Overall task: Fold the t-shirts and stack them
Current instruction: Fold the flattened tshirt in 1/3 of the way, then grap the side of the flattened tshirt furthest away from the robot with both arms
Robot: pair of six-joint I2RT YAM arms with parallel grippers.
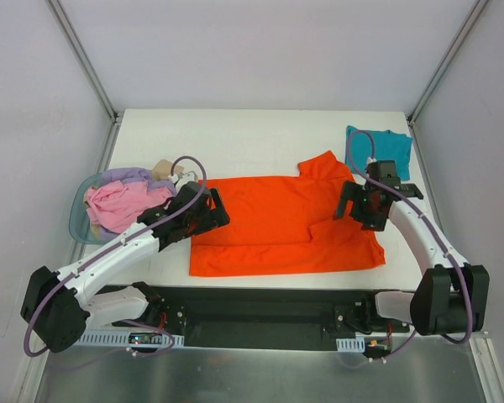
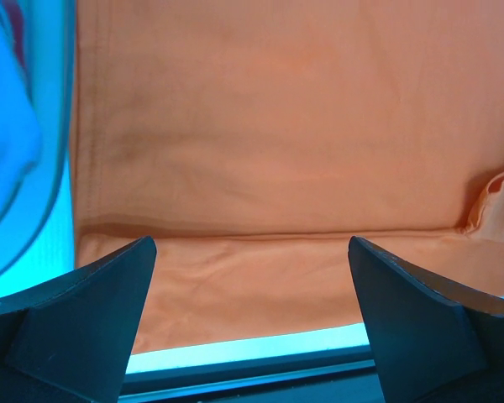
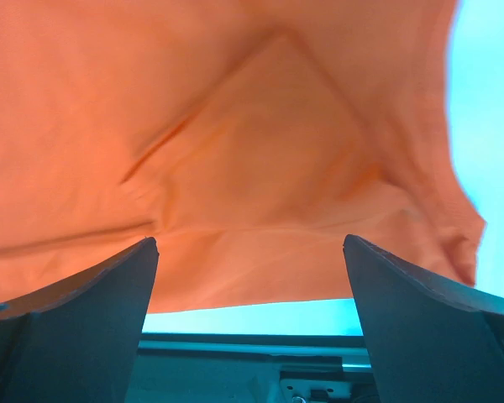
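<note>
The large orange-red t-shirt (image 1: pixel 281 225) lies spread flat in the middle of the table, partly folded, with one sleeve pointing to the far right. My left gripper (image 1: pixel 212 210) hovers open over its left edge; the left wrist view shows the cloth (image 2: pixel 277 159) between wide jaws. My right gripper (image 1: pixel 353 208) hovers open over the shirt's right side; the right wrist view shows a creased fold (image 3: pixel 260 143). A folded teal t-shirt (image 1: pixel 381 149) lies at the far right. Pink (image 1: pixel 118 204), lavender (image 1: pixel 128 175) and tan (image 1: pixel 161 169) shirts sit in the basket.
The translucent blue plastic basket (image 1: pixel 76 220) stands at the left edge of the table, next to my left arm. The white table (image 1: pixel 235 138) is walled at the back and both sides. A black rail (image 1: pixel 260 311) runs along the near edge.
</note>
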